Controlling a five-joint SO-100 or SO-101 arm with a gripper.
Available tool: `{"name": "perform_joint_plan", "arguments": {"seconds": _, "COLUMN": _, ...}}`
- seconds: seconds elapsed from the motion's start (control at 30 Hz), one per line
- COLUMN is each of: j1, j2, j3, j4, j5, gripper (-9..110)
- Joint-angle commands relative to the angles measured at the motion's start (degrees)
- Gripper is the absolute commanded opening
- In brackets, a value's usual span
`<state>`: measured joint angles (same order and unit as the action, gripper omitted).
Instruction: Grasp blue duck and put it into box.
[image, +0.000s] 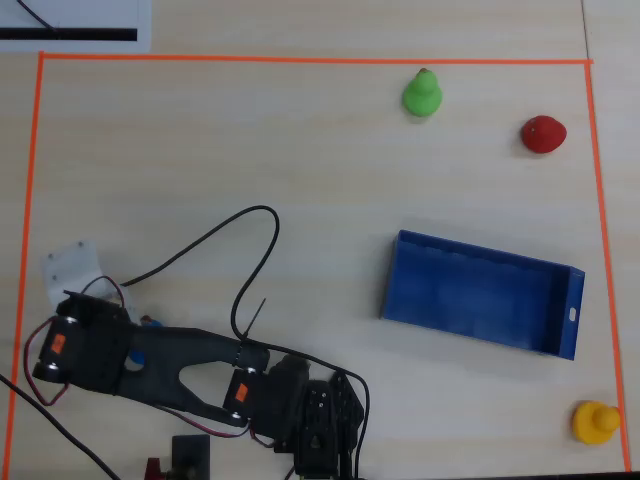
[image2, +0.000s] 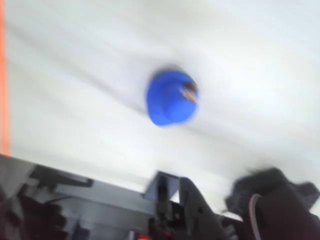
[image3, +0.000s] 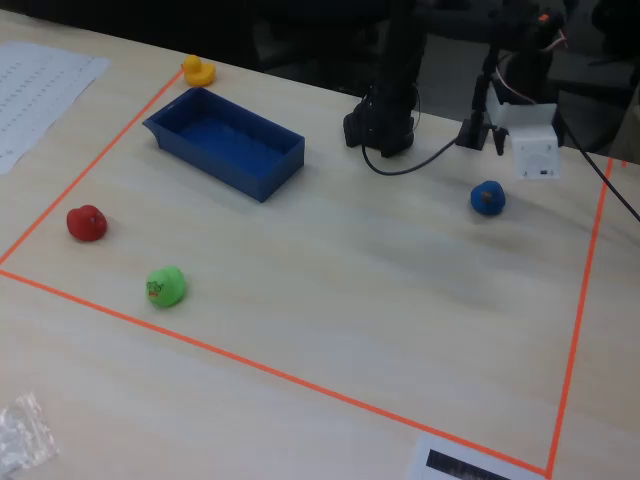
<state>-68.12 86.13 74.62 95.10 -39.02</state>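
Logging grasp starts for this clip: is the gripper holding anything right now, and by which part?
Nothing is held. The blue duck sits free on the table, below the gripper, which hovers above without touching it.

No legible text, brand or number appears in any view. A printed sheet (image3: 40, 95) at the bench's left edge in the fixed view carries rows of characters too small to read, and a white card (image3: 470, 465) near the bottom edge bears only a black bar. The box (image: 480, 295) shows a small white mark (image: 572, 315) on one short end, unreadable.
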Motion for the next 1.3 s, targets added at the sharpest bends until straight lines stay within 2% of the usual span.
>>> {"name": "perform_joint_plan", "arguments": {"seconds": 0.0, "j1": 2.6, "j2": -3.1, "j3": -2.9, "j4": -2.4, "j5": 0.8, "gripper": 43}}
{"name": "perform_joint_plan", "arguments": {"seconds": 0.23, "j1": 9.8, "j2": -0.1, "j3": 12.7, "j4": -12.8, "j5": -2.2, "gripper": 43}}
{"name": "perform_joint_plan", "arguments": {"seconds": 0.57, "j1": 6.4, "j2": 5.8, "j3": 29.3, "j4": -18.2, "j5": 2.5, "gripper": 43}}
{"name": "perform_joint_plan", "arguments": {"seconds": 0.97, "j1": 2.4, "j2": 3.0, "j3": 30.8, "j4": -21.3, "j5": 8.7, "gripper": 43}}
{"name": "perform_joint_plan", "arguments": {"seconds": 1.27, "j1": 4.3, "j2": -3.7, "j3": 31.0, "j4": -25.4, "j5": 8.3, "gripper": 43}}
